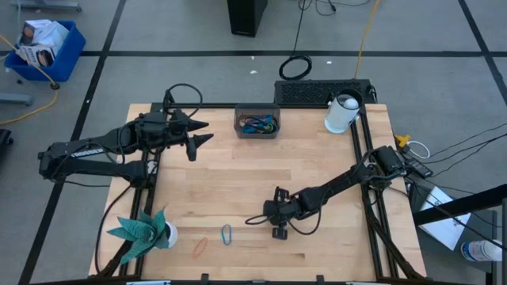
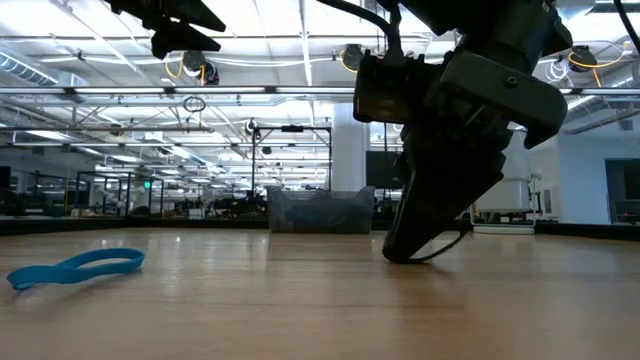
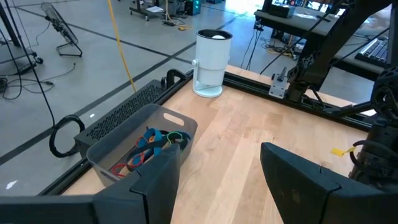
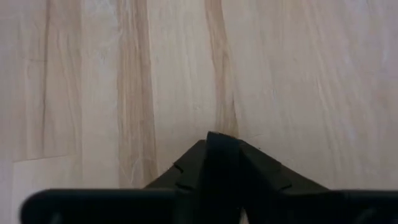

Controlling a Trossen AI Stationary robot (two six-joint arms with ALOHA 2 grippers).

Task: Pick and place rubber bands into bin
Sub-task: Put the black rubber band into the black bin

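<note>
The dark grey bin (image 1: 257, 132) stands at the table's far edge with several coloured rubber bands (image 3: 149, 144) in it. My left gripper (image 1: 204, 132) hovers open and empty to the bin's left. My right gripper (image 1: 279, 230) stands tips-down on the table near the middle front, nearly shut and empty. A blue band (image 1: 226, 234) and an orange band (image 1: 200, 247) lie flat on the wood to its left. The blue one also shows in the low view (image 2: 80, 267). My right gripper comes from above, slanting down onto the table. A loop of its cable (image 2: 450, 240) sticks out beside the tips, low over the wood.
A white cylinder (image 1: 342, 113) stands at the far right corner. A green spiky object in a white pot (image 1: 145, 229) stands at the near left corner. Black frame rails (image 1: 360, 150) run along the table's sides. Bare wood lies between the bin and my right gripper.
</note>
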